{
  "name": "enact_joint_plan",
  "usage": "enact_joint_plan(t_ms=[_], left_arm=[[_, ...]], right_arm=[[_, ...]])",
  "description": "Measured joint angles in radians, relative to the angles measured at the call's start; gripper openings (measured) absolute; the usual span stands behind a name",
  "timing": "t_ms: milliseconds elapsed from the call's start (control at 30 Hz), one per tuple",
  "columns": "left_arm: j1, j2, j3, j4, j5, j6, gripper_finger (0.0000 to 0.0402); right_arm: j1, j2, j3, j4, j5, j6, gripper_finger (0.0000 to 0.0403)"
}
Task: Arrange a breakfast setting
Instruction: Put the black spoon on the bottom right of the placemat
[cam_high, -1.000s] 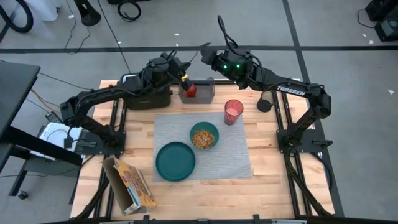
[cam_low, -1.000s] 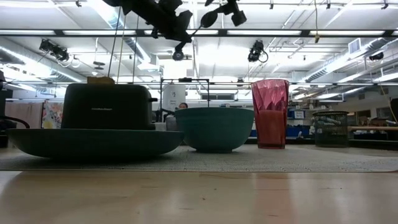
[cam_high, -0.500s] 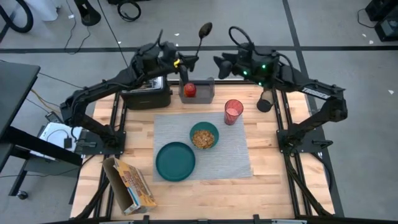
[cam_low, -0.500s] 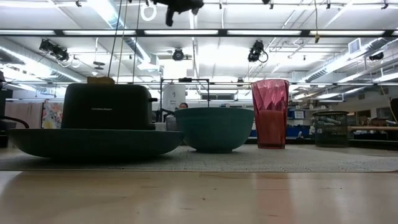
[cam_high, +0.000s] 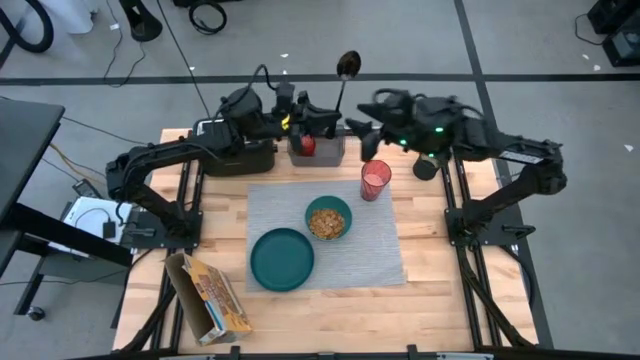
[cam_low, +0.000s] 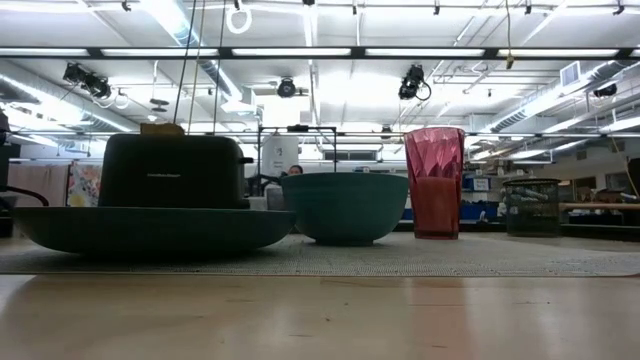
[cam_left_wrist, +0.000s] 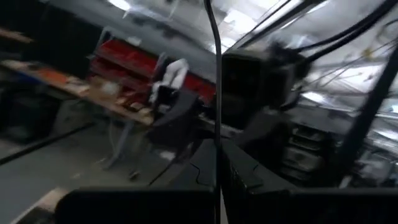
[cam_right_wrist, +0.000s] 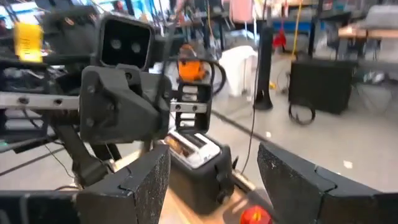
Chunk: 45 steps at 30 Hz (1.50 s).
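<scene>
Spoon (cam_high: 344, 85), pinched by the left gripper (cam_high: 325, 118) above the table's 12 o'clock edge, stands nearly upright, bowl end up, long axis vertical. Right gripper (cam_high: 362, 108), fingers spread wide and empty, moves just beside it. A loose pinch on the thin handle could let it swing or drop onto the tray (cam_high: 318, 146).

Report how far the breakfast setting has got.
Done: the teal plate, the teal bowl with cereal in it, and the red cup sit on the grey placemat.

In hand: the left gripper holds the metal spoon upright above the table's far edge; the right gripper is open beside it.

Left: placing the spoon; the small red fruit is in the grey tray, and toast is in the toaster.
</scene>
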<state>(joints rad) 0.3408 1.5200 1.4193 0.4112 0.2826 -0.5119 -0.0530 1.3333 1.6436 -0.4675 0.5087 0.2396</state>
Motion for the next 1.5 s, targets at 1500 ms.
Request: enact_joint_plan(t_ms=[1500], left_arm=[[-0.105, 0.055, 0.000, 0.022, -0.038, -0.005, 0.0009]], right_arm=[[-0.047, -0.194, 0.000, -0.079, -0.263, -0.192, 0.0212]])
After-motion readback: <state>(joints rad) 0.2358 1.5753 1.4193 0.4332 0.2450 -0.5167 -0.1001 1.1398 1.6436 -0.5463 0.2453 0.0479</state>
